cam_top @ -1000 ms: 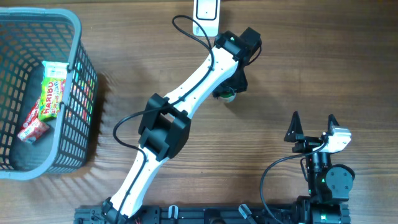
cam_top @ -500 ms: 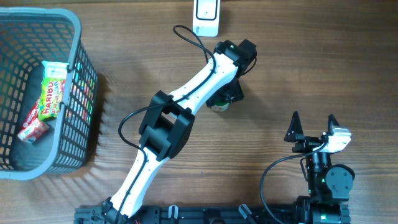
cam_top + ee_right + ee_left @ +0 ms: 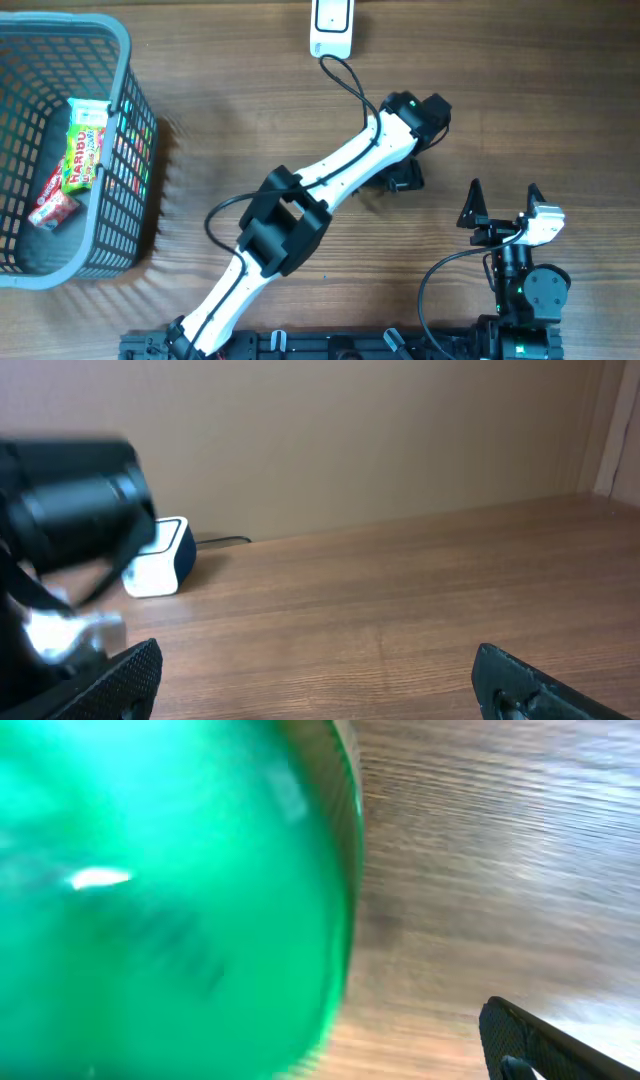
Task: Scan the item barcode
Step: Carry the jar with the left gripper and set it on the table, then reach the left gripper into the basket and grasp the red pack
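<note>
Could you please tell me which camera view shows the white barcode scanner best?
The right wrist view: the white box-shaped barcode scanner shows from the side, with its dark face and cable, though small. Overhead gives only its top, cropped by the frame edge. The left wrist view misses it.

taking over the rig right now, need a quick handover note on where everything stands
Left end effector: open. Its visible finger stands clear of the green item, which is close beside it. In the overhead view the arm hides the item.
Right end effector: open, empty, parked at the near side.
Scanner: far edge of the table, away from the item.
Basket: far left, with a Haribo pack and another packet inside.
Done: cannot tell whether the green item was scanned.
Left: confirm the scan. If it failed, re-grasp and present the barcode.
</note>
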`<state>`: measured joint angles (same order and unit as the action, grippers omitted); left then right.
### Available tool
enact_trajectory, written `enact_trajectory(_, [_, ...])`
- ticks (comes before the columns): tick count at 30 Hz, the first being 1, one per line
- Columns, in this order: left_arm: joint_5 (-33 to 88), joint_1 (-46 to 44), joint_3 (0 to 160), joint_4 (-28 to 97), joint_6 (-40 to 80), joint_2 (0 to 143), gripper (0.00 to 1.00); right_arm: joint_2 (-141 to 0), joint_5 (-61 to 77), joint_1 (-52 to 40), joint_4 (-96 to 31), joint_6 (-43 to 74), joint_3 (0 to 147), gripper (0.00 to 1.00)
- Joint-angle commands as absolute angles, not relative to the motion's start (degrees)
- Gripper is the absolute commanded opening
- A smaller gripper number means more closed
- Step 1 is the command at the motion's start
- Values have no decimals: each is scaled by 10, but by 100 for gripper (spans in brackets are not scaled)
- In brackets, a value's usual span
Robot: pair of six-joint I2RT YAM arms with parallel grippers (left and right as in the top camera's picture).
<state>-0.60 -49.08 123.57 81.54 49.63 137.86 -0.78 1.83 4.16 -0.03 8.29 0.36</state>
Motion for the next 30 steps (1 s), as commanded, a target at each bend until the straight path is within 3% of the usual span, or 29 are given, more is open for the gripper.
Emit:
enact_trajectory(1, [-12,-486,1238,815,466,1250,100,-4,13,40,2,77,3,100])
enact_trajectory(6, [-36,-414,1260,788,424,1076,100,-4,13,40,2,76,3,100])
enact_trajectory(9, [-71,-319,1260,785,424,968,100,-4,13,40,2,76,3,100])
enact_trajectory(16, [-110,20,1260,814,450,892,100,-4,13,40,2,76,3,100])
enact_trajectory(22, [-132,246,1155,907,640,894,100,-4,13,40,2,77,3,100])
enact_trajectory(27, [-196,276,911,818,830,894,100,-4,13,40,2,76,3,100])
enact_trajectory(30, [-197,285,794,679,831,894,100,-4,13,40,2,77,3,100])
